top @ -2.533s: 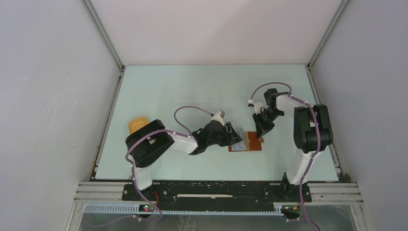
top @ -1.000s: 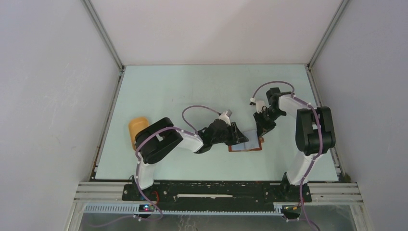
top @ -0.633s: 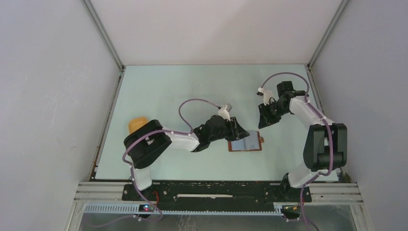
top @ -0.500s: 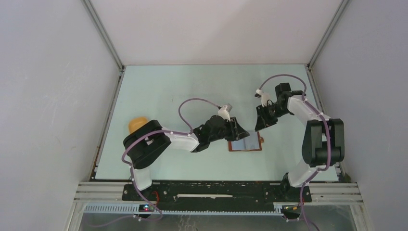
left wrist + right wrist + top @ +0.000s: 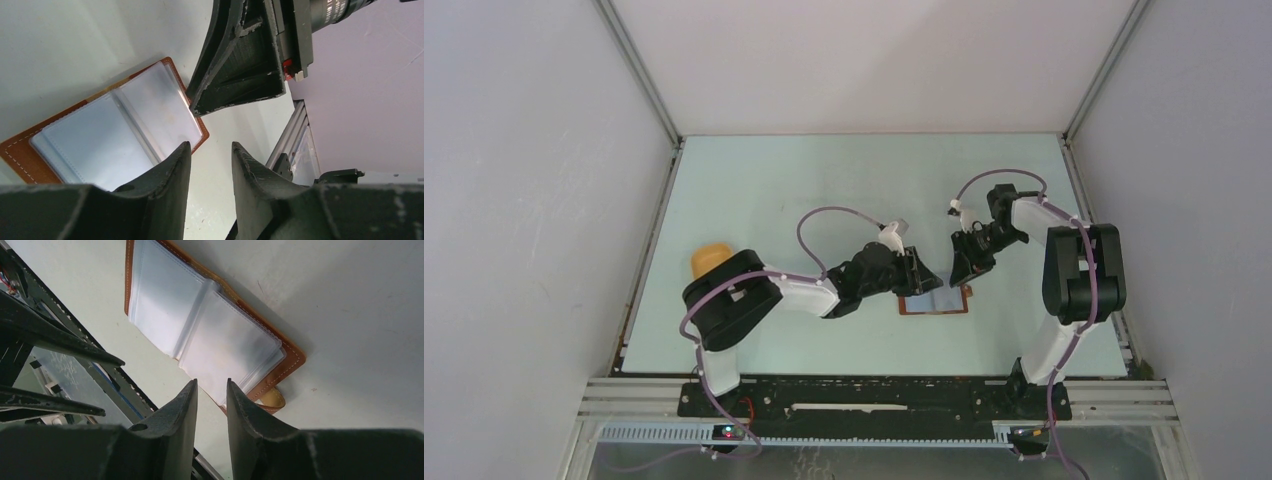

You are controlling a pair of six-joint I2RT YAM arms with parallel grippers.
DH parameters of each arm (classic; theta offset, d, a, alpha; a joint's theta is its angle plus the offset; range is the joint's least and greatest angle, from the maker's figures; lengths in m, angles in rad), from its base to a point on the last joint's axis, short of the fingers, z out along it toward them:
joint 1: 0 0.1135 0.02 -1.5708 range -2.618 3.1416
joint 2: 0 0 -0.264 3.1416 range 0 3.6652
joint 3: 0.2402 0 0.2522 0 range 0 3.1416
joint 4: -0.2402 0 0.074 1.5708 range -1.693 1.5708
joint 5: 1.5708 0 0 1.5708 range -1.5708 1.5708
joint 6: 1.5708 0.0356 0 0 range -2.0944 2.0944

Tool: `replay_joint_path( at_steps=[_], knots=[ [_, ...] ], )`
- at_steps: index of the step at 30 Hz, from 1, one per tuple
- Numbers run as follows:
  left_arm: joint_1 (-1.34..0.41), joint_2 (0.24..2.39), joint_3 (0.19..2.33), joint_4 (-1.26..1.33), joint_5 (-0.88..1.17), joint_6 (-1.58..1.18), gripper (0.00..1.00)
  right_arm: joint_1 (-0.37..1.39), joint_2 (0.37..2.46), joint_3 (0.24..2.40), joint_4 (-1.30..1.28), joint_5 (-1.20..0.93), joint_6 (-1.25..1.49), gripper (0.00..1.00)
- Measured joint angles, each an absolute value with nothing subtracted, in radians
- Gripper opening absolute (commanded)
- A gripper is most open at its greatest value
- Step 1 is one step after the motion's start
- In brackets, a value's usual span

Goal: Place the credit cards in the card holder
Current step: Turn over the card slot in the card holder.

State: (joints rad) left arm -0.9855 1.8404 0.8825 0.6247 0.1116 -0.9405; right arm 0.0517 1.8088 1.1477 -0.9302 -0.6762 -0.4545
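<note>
The card holder lies open and flat on the pale green table, a reddish-brown wallet with pale blue-grey clear sleeves facing up. My left gripper hovers over its middle, open, with nothing between the fingers. At the holder's back right corner my right gripper hangs open by a narrow gap, also holding nothing; it also fills the top of the left wrist view. No credit cards show loose anywhere; whether one sits inside a sleeve I cannot tell.
An orange-yellow oval tray sits at the left, partly behind my left arm. The holder's tan closing tab sticks out at its right edge. Metal rails run along the near edge, and grey walls enclose the table.
My right gripper let go at the holder, swung up and back, then came down again to the holder's right corner with wider jaws. The left gripper rose and moved right, over the holder's middle.
</note>
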Motion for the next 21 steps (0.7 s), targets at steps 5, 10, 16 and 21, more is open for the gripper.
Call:
replay_joint_path(
  at_steps=[5, 10, 16, 21],
  knots=[
    [-0.986, 1.861, 0.883, 0.625, 0.111, -0.941, 0.41, 0.052, 1.823, 1.148, -0.929, -0.655, -0.448, 0.41],
    [-0.986, 1.878, 0.883, 0.625, 0.110, -0.940, 0.41, 0.052, 1.852, 1.148, -0.923, -0.629, -0.441, 0.42],
    [-0.986, 1.884, 0.883, 0.626, 0.108, -0.937, 0.41, 0.052, 1.871, 1.148, -0.922, -0.611, -0.439, 0.45],
    [-0.986, 1.901, 0.881, 0.626, 0.108, -0.934, 0.41, 0.052, 1.872, 1.148, -0.923, -0.612, -0.437, 0.44]
  ],
)
